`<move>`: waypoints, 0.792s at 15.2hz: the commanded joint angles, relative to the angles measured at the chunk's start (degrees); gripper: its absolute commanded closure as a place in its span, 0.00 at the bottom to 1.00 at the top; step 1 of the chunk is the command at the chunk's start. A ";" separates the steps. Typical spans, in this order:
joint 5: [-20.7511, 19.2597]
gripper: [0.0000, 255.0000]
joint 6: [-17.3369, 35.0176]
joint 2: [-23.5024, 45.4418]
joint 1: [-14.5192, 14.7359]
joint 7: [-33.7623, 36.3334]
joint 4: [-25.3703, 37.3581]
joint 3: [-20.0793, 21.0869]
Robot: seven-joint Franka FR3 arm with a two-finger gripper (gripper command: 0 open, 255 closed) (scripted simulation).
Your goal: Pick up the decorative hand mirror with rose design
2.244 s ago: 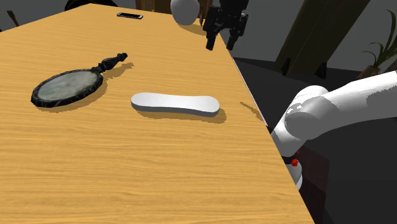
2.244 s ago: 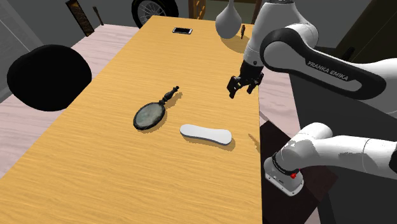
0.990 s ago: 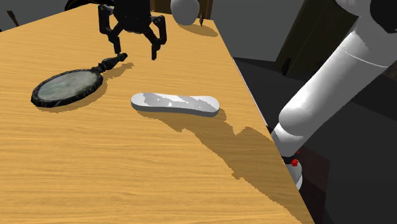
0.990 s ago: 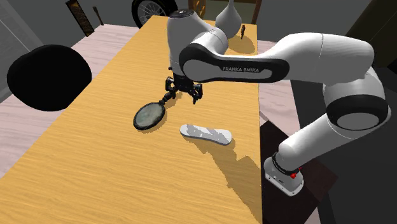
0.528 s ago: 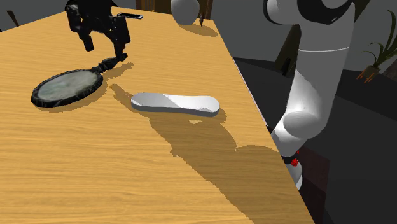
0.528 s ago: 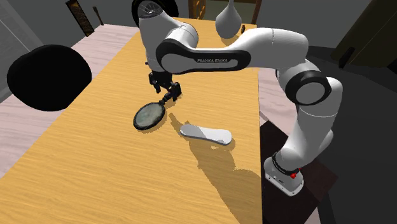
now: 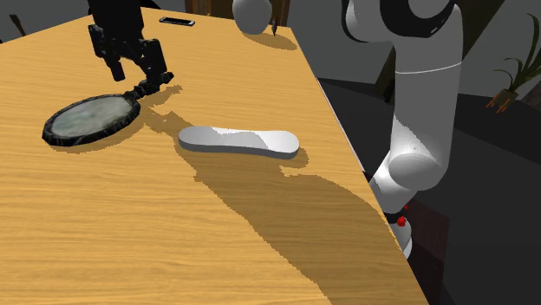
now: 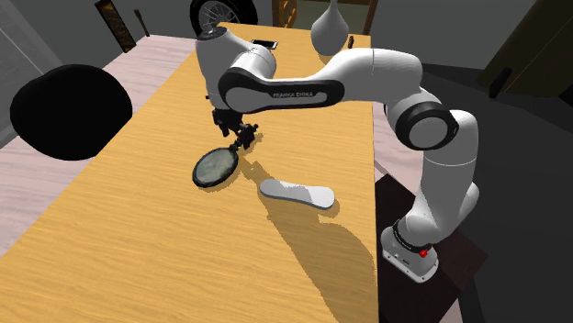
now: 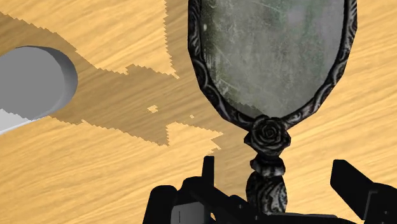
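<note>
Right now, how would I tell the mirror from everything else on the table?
On the wooden table, look to the shoulder view's left of the white slab. The mirror lies flat there: a dark oval frame around cloudy grey glass, with a carved rose and turned handle, unlike the plain slab.

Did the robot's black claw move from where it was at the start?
Yes. In the shoulder view the gripper went left and lower, from the far right edge of the table to the handle of the hand mirror, which stayed put.
</note>
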 commanded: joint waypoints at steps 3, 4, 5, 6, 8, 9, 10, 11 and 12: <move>0.15 0.00 1.42 -0.28 -0.49 0.07 -1.71 0.03; 0.14 1.00 1.42 -0.27 -0.48 0.08 -1.69 0.03; 0.14 1.00 1.40 -0.26 -0.48 0.07 -1.67 0.03; 0.15 1.00 1.41 -0.29 -0.50 0.07 -1.69 0.03; 0.15 1.00 1.41 -0.28 -0.49 0.07 -1.69 0.03; 0.15 1.00 1.41 -0.28 -0.49 0.07 -1.69 0.03; 0.15 1.00 1.41 -0.28 -0.49 0.07 -1.68 0.03; 0.15 1.00 1.41 -0.28 -0.49 0.07 -1.69 0.03; 0.15 1.00 1.41 -0.28 -0.48 0.07 -1.68 0.03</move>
